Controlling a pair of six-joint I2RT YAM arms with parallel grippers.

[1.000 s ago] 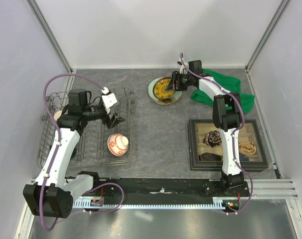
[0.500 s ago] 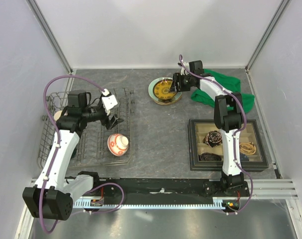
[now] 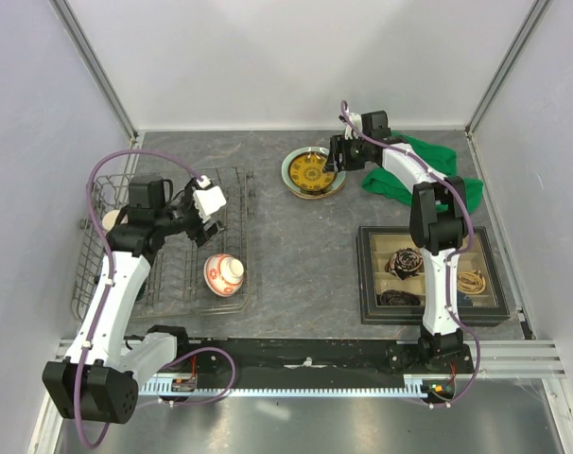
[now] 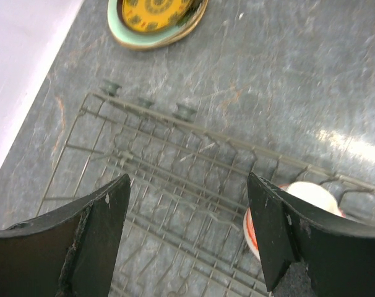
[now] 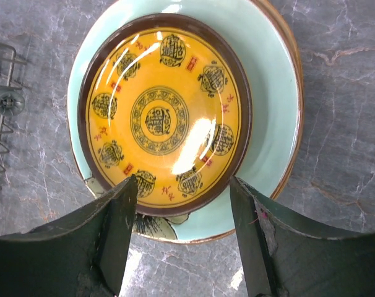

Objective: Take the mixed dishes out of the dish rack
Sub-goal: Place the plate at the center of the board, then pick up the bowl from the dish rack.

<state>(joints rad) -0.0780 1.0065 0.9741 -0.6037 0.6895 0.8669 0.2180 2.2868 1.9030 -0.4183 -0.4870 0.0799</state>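
The grey wire dish rack (image 3: 116,270) stands at the left, also in the left wrist view (image 4: 175,161). The red-and-white patterned bowl (image 3: 223,273) lies upside down at its near right corner, also in the left wrist view (image 4: 311,198). A beige cup (image 3: 108,219) sits at the rack's far left edge. The yellow-gold plate (image 3: 312,171) lies stacked on the pale green plate (image 3: 290,178) on the table, both in the right wrist view (image 5: 163,117) (image 5: 271,93). My left gripper (image 3: 208,230) is open and empty above the rack. My right gripper (image 3: 336,163) is open and empty above the plates' right edge.
A green cloth (image 3: 428,170) lies at the back right. A black compartmented tray (image 3: 430,274) with small items stands at the right. White walls enclose the grey table on three sides.
My left gripper has drawn back a little to the left over the rack. My right gripper has lifted slightly away from the stacked plates.
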